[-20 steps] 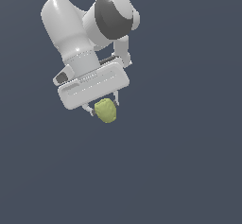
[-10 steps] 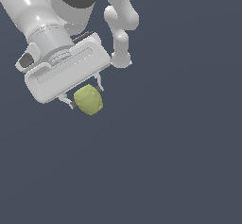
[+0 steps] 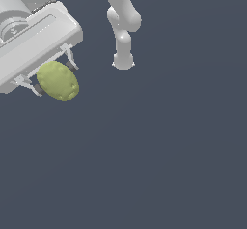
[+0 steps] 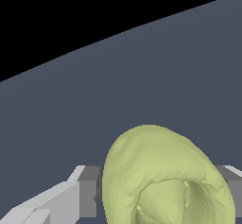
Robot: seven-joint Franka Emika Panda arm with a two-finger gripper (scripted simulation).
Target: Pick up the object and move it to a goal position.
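Gripping a small yellow-green, lumpy, roundish fruit-like object (image 3: 58,80), the white blocky two-fingered gripper (image 3: 53,76) is sitting at the upper part of the exterior view's left, with its pale housing running off the edge of the frame. Its two thin fingers (image 3: 70,59) are closing in on the fruit from opposite sides, one showing at the upper side of the fruit toward the exterior view's right and the other at the lower side toward the exterior view's left, so the pincer is standing wide and clamped on the fruit. The fruit is hanging just under the housing, touching the fingers, and its rounded bulk is bulging out past them.

Toward the exterior view's right of the gripper, well apart from the fruit, a white jointed segment of the robot arm (image 3: 123,27) is coming down from the top edge and ending in a rounded stub. A flat dark slate-blue surface (image 3: 169,150) is filling everything behind.

In the wrist view the fruit (image 4: 160,180) is looming large, turning a dimpled, folded end toward the camera. Grey finger pads (image 4: 89,192) are pressing against it on either side, with a white finger body (image 4: 52,202) beside the one pad. The slate-blue surface (image 4: 142,76) is stretching behind, giving way to black beyond its edge
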